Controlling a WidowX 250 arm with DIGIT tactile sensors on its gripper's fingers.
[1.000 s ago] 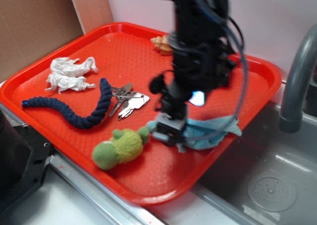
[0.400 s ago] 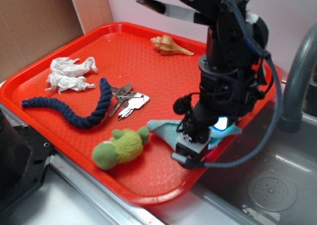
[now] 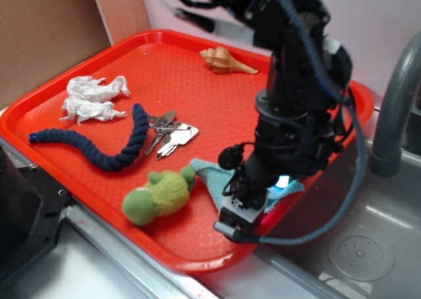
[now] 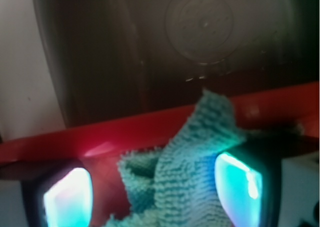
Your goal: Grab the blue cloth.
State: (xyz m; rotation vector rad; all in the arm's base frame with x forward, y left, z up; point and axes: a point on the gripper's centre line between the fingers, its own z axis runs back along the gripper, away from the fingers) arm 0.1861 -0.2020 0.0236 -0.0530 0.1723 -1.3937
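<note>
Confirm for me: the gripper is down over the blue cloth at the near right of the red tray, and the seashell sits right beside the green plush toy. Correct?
Not quite. The gripper is over the blue cloth on the red tray, but the seashell lies at the tray's far edge, well apart from the green plush toy. The exterior view shows it.

Black arm bent downward, gripper (image 3: 242, 210) low, fingers (image 4: 239, 183) spread apart.

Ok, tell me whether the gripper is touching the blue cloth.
Touching. In the wrist view the blue cloth bunches up between the fingers, pressed against the right one. The exterior view shows the gripper down on it.
</note>
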